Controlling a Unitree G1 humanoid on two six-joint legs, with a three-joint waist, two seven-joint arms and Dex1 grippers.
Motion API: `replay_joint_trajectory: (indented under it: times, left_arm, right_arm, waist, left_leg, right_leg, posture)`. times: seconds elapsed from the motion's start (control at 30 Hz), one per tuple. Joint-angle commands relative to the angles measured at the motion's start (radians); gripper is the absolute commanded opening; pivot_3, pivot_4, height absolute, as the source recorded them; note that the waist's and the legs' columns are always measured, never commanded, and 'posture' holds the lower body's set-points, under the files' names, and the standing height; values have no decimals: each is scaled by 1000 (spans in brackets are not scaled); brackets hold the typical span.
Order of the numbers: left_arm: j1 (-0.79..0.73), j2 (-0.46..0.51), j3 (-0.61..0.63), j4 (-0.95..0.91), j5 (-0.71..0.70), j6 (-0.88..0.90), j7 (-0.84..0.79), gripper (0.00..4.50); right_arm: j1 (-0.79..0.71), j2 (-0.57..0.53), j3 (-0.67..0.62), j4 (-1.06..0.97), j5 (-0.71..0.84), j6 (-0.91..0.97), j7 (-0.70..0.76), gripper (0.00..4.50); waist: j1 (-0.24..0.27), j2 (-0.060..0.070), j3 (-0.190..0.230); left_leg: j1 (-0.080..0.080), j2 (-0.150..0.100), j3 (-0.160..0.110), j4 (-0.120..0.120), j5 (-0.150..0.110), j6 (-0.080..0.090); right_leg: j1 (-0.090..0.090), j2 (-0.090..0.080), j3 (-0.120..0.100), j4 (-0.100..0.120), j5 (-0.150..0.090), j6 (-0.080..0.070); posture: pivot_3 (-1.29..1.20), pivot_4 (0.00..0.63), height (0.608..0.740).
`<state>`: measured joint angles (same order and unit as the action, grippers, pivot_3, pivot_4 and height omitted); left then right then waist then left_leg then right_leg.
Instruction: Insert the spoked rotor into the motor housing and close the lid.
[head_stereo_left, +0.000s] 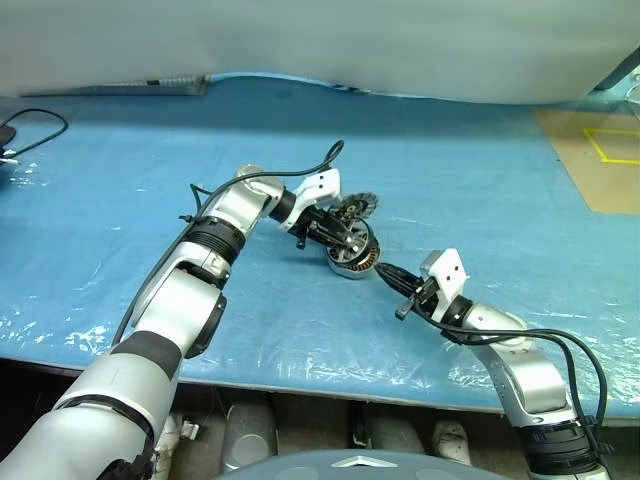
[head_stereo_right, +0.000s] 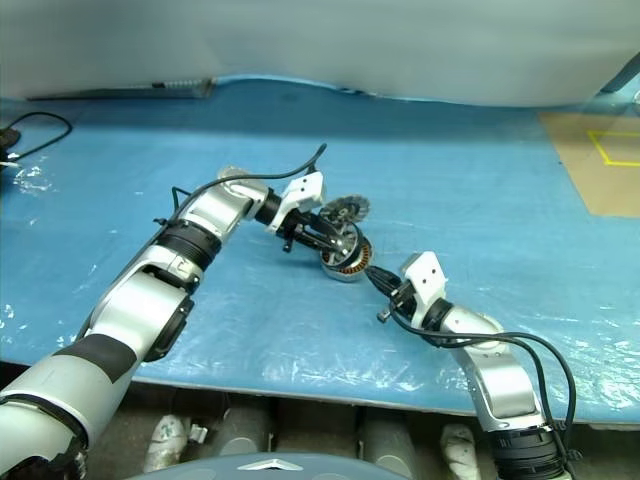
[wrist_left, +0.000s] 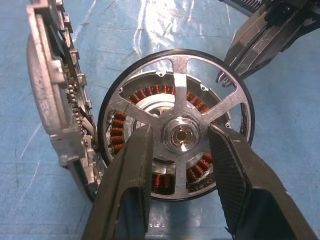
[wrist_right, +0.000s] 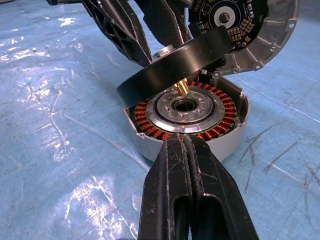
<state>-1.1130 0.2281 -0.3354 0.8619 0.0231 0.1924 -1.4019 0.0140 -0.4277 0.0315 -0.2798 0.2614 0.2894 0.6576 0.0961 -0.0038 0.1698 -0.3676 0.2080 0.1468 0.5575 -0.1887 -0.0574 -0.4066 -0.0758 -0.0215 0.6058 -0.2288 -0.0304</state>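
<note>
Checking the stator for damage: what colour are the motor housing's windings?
Copper-orange, ringing the motor housing; clearest in the right wrist view.

Spoked rotor (wrist_left: 176, 125) bright brushed metal, matt black rim; motor housing (wrist_right: 227, 140) dull silver (copper windings glossy).

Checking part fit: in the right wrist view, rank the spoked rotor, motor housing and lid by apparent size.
1. Motor housing and spoked rotor: look about alike; the rotor is tilted, so unsure.
2. Lid: smallest showing, partly cut off and farther away.
</note>
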Motion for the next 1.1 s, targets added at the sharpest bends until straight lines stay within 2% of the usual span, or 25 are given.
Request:
replay_joint_trajectory:
  times: [0.03, 0.27, 0.6, 0.7, 0.9, 1.07, 1.1]
  left_arm:
    - [8, 7, -1, -28, 0, 2, -21, 2127]
    - [23, 9, -4, -47, 3, 9, -23, 4433]
    - [52, 6, 22, -149, -51, 57, -57, 4473]
    - [88, 26, 49, -261, -114, 135, -92, 3878]
    - [267, 105, 119, -520, -217, 269, -35, 1819]
    - [459, 127, 227, -651, -284, 207, 81, 87]
    - [496, 129, 246, -670, -293, 182, 101, 35]
  right_arm:
    - [-12, -5, -5, -6, 4, -21, 5, 0]
    - [-18, -7, -4, -1, 2, -23, 10, 0]
    - [-15, -13, -12, -9, 7, -17, 11, 0]
    - [-17, -15, -14, -13, 9, -14, 9, 0]
    - [-74, 16, -4, -19, 17, 21, -26, 0]
    - [-141, 70, 50, 1, -6, 65, -65, 0]
    - [-156, 80, 60, 10, -11, 73, -75, 0]
  waist:
    - [0, 0, 0]
    - [1, 0, 0]
    - [1, 0, 0]
    - [0, 0, 0]
    - [-9, 1, 0]
    - [-13, 1, 1]
    - [-15, 1, 1]
  left_leg:
    - [0, 0, 0, 0, 0, 0]
    - [0, 0, 0, 0, 0, 0]
    - [0, 0, 0, 0, 0, 0]
    - [0, 0, 0, 0, 0, 0]
    - [0, 1, 1, -2, 0, 0]
    - [0, 1, 1, -2, 0, 0]
    - [0, 1, 1, -2, 0, 0]
  right_leg:
    - [0, 0, 0, 0, 0, 0]
    - [0, 0, 0, 0, 0, 0]
    - [0, 0, 0, 0, 0, 0]
    - [0, 0, 0, 0, 0, 0]
    - [0, 0, 0, 0, 0, -1]
    - [-1, 0, 0, -1, 0, -1]
    - [-2, 0, -1, 0, 0, -1]
  posture:
    - [0, 150, 740]
    - [0, 150, 740]
    - [0, 150, 740]
    - [0, 150, 740]
    - [0, 150, 740]
    - [0, 150, 740]
    - [0, 150, 740]
